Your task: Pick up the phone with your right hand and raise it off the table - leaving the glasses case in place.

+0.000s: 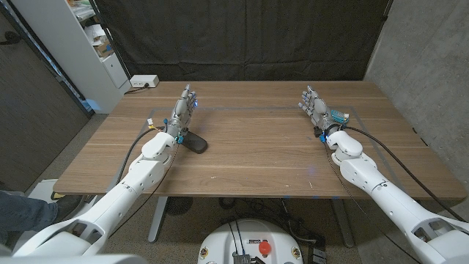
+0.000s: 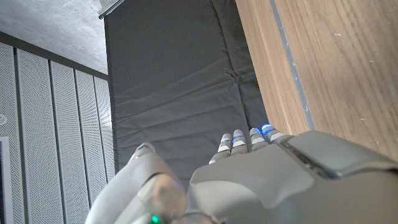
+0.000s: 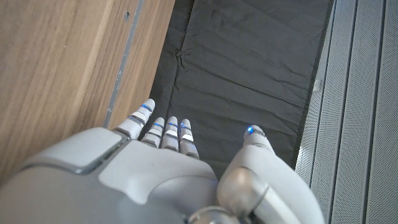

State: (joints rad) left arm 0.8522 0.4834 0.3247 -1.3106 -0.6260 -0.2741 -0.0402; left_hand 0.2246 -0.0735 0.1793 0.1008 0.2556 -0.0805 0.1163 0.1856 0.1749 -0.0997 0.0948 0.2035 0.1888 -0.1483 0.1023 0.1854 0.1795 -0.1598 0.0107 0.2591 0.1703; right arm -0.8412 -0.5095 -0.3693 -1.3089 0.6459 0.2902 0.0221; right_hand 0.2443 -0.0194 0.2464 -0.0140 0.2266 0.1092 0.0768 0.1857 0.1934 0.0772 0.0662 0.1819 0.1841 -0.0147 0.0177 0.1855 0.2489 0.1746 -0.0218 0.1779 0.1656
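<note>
My right hand (image 1: 315, 106) stands over the far right part of the wooden table (image 1: 256, 158), fingers stretched out and apart, holding nothing. Just beside its wrist, on the outer side, a small teal object (image 1: 339, 116) lies on the table, mostly hidden by the hand; it may be the phone. A dark oval glasses case (image 1: 195, 144) lies next to my left wrist, on its inner side. My left hand (image 1: 185, 107) is stretched out beyond the case, holding nothing. The wrist views look along the backs of the left hand (image 2: 261, 180) and the right hand (image 3: 155, 180), with fingers extended.
A white power strip (image 1: 143, 81) sits at the table's far left corner. A white shelf unit (image 1: 88, 44) stands off the left side and a black curtain (image 1: 242, 37) hangs behind. Thin blue tape lines (image 1: 249, 108) mark the tabletop. A person's leg (image 1: 22, 209) shows at the lower left.
</note>
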